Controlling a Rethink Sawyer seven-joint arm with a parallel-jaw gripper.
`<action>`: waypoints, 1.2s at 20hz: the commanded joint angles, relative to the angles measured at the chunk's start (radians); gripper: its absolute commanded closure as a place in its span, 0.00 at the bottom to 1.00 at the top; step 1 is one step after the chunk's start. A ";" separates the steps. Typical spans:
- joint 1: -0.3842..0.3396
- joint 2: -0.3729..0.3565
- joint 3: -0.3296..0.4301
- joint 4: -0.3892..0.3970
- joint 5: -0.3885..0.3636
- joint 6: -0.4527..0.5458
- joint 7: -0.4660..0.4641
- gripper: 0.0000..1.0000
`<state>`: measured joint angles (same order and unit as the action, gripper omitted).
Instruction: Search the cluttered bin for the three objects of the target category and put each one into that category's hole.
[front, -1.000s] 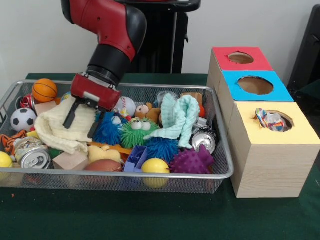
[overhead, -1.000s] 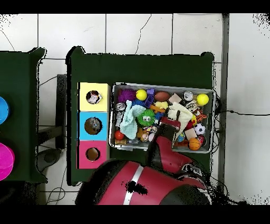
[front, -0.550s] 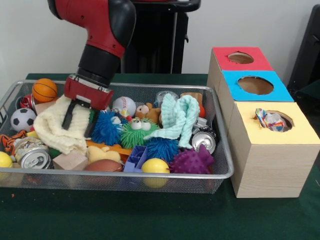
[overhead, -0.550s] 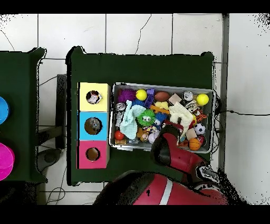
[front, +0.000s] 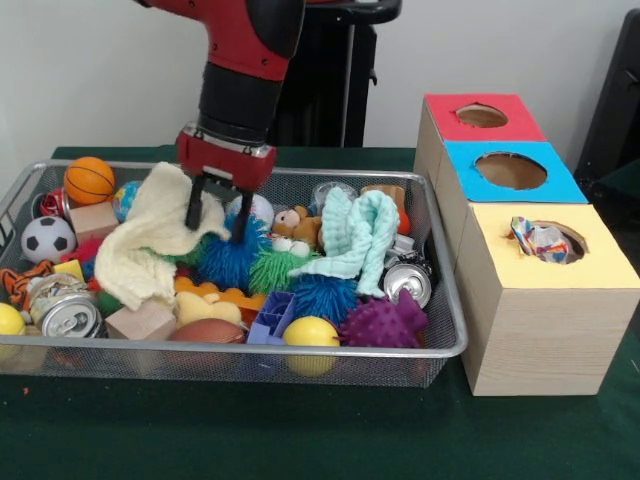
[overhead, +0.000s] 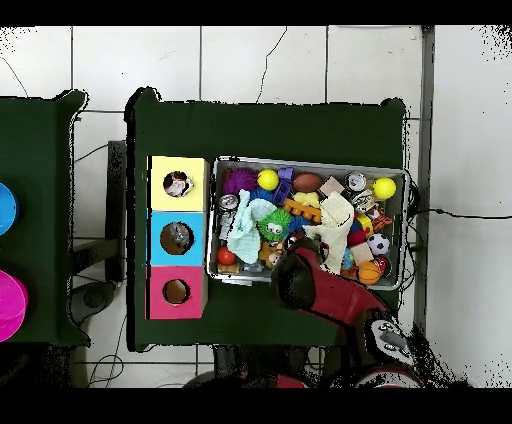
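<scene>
My gripper (front: 216, 218) hangs over the middle of the wire bin (front: 300, 352), fingers apart, their tips at a blue spiky ball (front: 232, 262). A cream cloth (front: 140, 245) rises in a peak against the left finger (front: 194, 208) and drapes down over the toys to the left. A mint cloth (front: 355, 240) lies to the right. In the overhead view the arm (overhead: 310, 285) covers the gripper, and the cream cloth (overhead: 335, 215) shows beside it. Three boxes with holes stand by the bin: yellow (front: 545, 290), blue (front: 512, 170) and red (front: 482, 115).
The bin is packed: basketball (front: 88, 180), soccer ball (front: 47, 238), crushed cans (front: 70, 315) (front: 408, 280), wooden blocks (front: 140, 322), purple spiky ball (front: 385, 322), yellow ball (front: 310, 332), green fuzzy toy (front: 280, 270). A crumpled wrapper (front: 538, 240) sits in the yellow box's hole.
The gripper has moved from the bin's left part toward its middle and a little farther back. The cream cloth came along, rising into a peak and uncovering toys at the left.
</scene>
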<state>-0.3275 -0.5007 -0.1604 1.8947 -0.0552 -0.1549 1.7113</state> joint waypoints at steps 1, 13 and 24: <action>0.020 -0.093 0.129 0.106 0.071 0.289 0.182 0.00; -0.047 -0.181 0.304 0.146 0.148 0.419 0.180 0.00; -0.109 -0.146 0.440 0.154 0.180 0.367 0.158 0.00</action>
<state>-0.3928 -0.6769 0.1240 2.0250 0.0730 0.1620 1.7113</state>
